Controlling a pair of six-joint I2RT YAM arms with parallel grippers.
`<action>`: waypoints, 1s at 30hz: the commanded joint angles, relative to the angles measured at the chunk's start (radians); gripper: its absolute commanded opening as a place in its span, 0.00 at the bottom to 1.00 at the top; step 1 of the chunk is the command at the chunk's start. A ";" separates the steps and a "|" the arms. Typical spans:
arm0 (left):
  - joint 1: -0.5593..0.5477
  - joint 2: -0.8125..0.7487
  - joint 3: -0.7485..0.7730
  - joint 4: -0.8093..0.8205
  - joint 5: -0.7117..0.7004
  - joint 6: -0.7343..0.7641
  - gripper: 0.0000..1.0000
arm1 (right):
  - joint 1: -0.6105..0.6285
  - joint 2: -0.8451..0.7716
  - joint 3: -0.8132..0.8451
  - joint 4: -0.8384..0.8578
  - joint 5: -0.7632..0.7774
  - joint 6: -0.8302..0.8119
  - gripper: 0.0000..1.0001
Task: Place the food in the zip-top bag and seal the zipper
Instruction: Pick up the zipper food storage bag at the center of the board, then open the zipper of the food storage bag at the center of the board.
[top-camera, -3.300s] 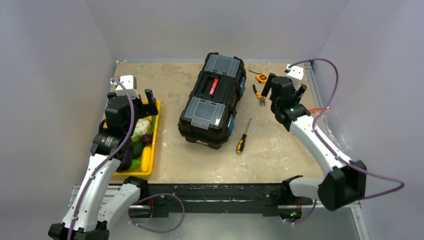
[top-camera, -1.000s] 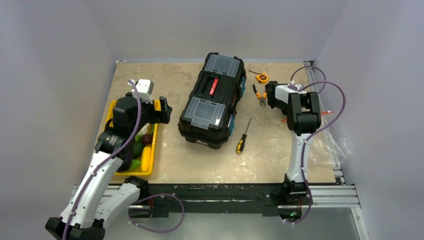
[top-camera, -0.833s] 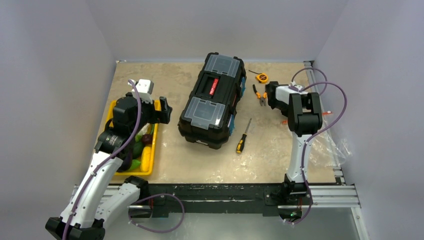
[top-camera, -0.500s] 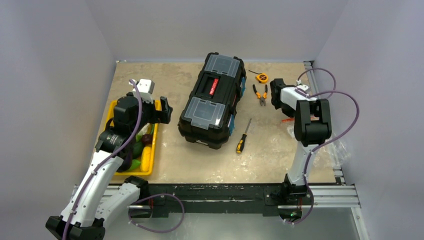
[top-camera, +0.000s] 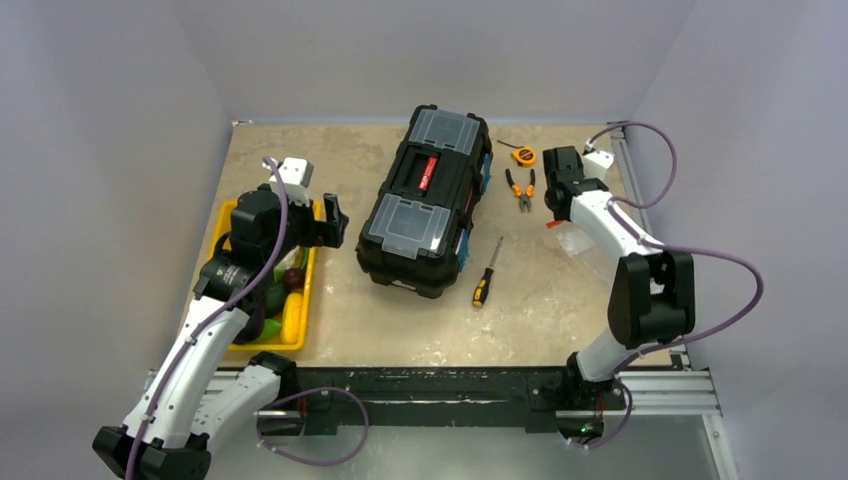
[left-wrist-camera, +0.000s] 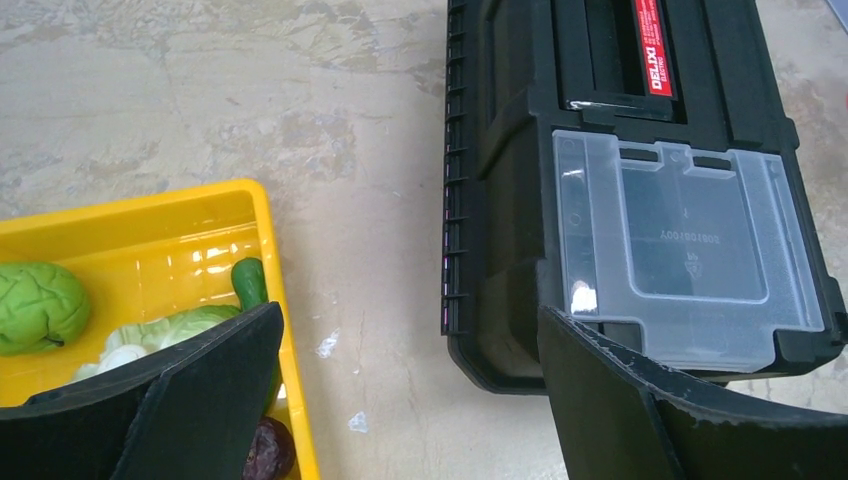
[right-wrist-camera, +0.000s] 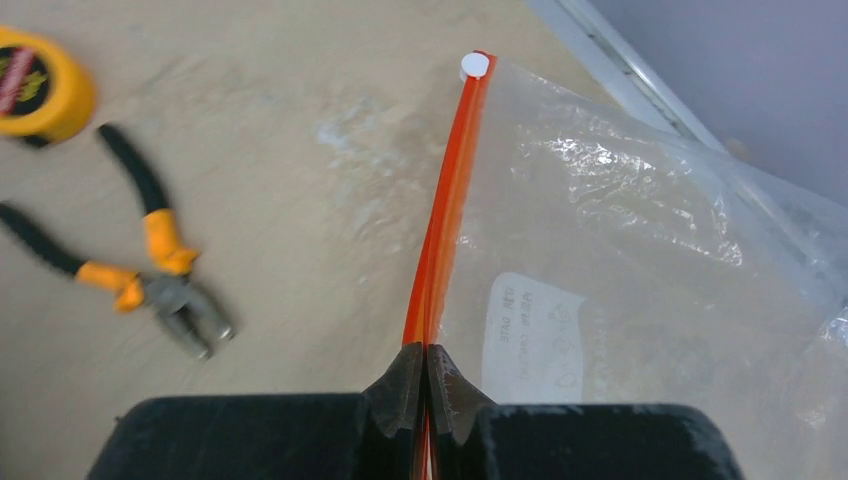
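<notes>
The zip-top bag is clear with a white label and is held up over the table at the right. Its red-orange zipper runs away from my right gripper, which is shut on the strip's near end, close to the pliers. The food lies in a yellow tray at the left: a green cabbage, a white cauliflower, and green and purple pieces. My left gripper hangs open and empty over bare table between tray and toolbox.
A black toolbox with clear lid panels stands mid-table. A black-and-yellow screwdriver lies to its right. Orange-handled pliers and a yellow tape measure lie left of the bag. A metal rail runs along the right edge.
My right gripper has shut on the zipper and the arm has swung, lifting the bag from the table. The left arm has barely moved.
</notes>
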 joint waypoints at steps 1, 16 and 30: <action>-0.006 0.006 0.023 0.033 0.049 -0.019 0.98 | 0.080 -0.136 -0.047 0.090 -0.129 -0.139 0.00; -0.069 0.031 0.008 0.095 0.386 -0.269 0.91 | 0.199 -0.625 -0.255 0.230 -0.529 -0.299 0.00; -0.527 0.277 0.184 0.297 0.248 -0.751 0.85 | 0.202 -0.856 -0.355 0.213 -0.747 -0.204 0.00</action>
